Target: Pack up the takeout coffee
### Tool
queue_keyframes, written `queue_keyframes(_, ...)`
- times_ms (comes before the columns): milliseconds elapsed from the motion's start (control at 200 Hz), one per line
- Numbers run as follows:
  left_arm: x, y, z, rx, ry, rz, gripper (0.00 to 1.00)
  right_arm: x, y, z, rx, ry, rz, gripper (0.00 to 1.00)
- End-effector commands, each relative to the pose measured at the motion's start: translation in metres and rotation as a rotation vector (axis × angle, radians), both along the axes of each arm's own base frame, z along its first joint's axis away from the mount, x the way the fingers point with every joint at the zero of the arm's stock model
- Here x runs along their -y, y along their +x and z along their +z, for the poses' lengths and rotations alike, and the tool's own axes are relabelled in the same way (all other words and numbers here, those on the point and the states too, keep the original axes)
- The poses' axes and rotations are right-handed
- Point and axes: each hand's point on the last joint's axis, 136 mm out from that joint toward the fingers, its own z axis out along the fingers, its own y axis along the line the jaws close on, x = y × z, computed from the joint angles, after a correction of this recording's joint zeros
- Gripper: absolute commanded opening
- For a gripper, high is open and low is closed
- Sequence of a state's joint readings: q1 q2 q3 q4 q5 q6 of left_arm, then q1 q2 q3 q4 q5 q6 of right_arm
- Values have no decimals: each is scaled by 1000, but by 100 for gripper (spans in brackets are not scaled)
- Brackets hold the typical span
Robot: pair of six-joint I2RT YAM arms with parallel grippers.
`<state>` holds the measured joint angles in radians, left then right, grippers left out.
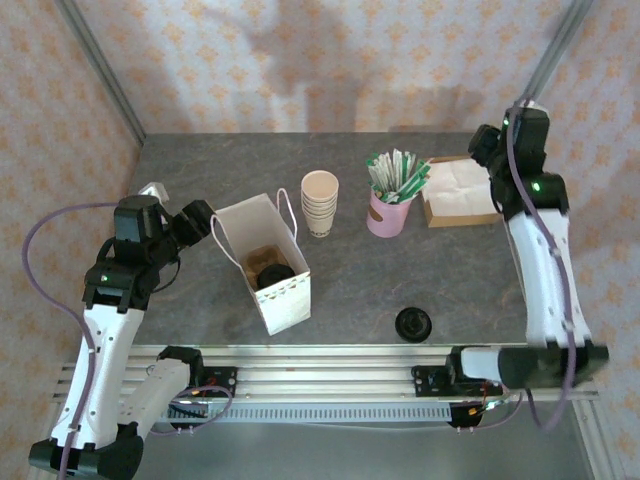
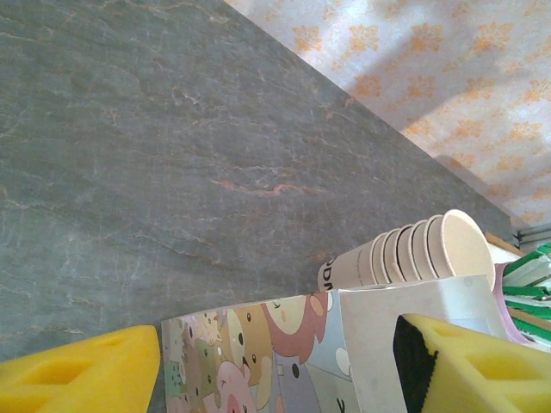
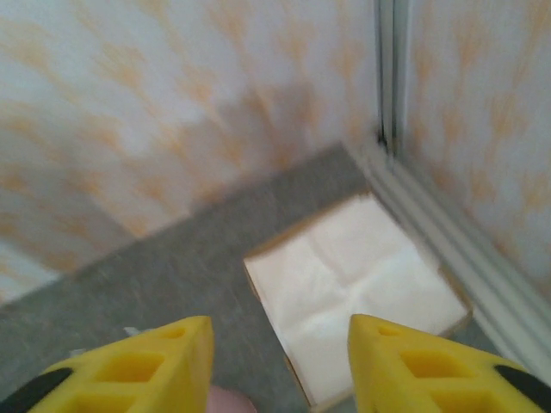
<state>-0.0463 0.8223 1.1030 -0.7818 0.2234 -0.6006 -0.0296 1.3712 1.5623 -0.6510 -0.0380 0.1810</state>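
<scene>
Yellow fingers [image 2: 77, 374] of the left gripper [image 1: 196, 222] are standing spread beside the white bag [image 1: 285, 300], arm bent low at left. Takeout coffee [image 1: 273, 273] is apparently sitting inside the bag, lid up. It is likely light, crushable paper, best held round the wall below the lid. Right gripper [image 3: 280, 361] is hovering open above far-right napkins [image 3: 357, 292].

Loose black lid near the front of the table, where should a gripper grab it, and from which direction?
Probably straight down from above. The loose black lid lies flat and low on the table, so a side approach finds little wall to pinch. Span its round outer rim across the middle, jaws opened wider than the disc.
</scene>
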Motion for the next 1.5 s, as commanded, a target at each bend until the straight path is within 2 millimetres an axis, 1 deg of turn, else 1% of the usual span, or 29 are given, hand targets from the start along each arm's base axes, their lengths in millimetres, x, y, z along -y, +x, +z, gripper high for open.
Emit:
queue_keyframes(0,0,-5,-1,3,25,-8,73,-6,35,-74,-145,204,67,42)
queue_keyframes(60,2,-6,-2,0,20,-20,73,3,50,-107,-219,214,57,42)
queue_keyframes(185,0,-10,0,-2,47,-25,73,15,75,-163,-349,205,54,40)
queue_keyframes(280,-3,-13,0,-5,65,-21,73,22,91,-193,-413,192,49,39)
queue_keyframes(370,-5,-14,1,-7,90,-25,73,28,103,-212,-458,162,46,38)
queue_keyframes(420,-5,-15,1,-8,100,-28,73,34,107,-217,-476,139,34,38)
queue_keyframes(525,-5,-15,1,-7,105,-30,73,42,116,-221,-487,90,24,38)
queue_keyframes(590,-6,-15,-1,-10,109,-26,73,51,115,-227,-523,51,-1,38)
queue_keyframes(631,-7,-15,-1,-11,112,-27,73,53,116,-230,-536,36,-2,39)
queue_keyframes(881,-7,-11,-5,-20,117,-26,73,51,112,-259,-615,39,19,39)
queue_keyframes(1071,-8,-9,-7,-27,123,-24,73,52,108,-276,-650,30,21,38)
queue_keyframes(1196,-7,-9,-9,-30,119,-25,73,52,107,-287,-679,37,22,35)
queue_keyframes(1371,-8,-9,-10,-33,125,-22,73,55,105,-298,-705,20,12,34)
queue_keyframes(1441,-9,-9,-9,-31,127,-21,73,54,106,-301,-709,27,14,32)
queue_keyframes(1476,-9,-9,-9,-33,127,-21,73,54,107,-302,-707,32,14,26)
queue_keyframes(1496,-8,-9,-9,-32,125,-21,73,54,107,-302,-707,33,13,25)
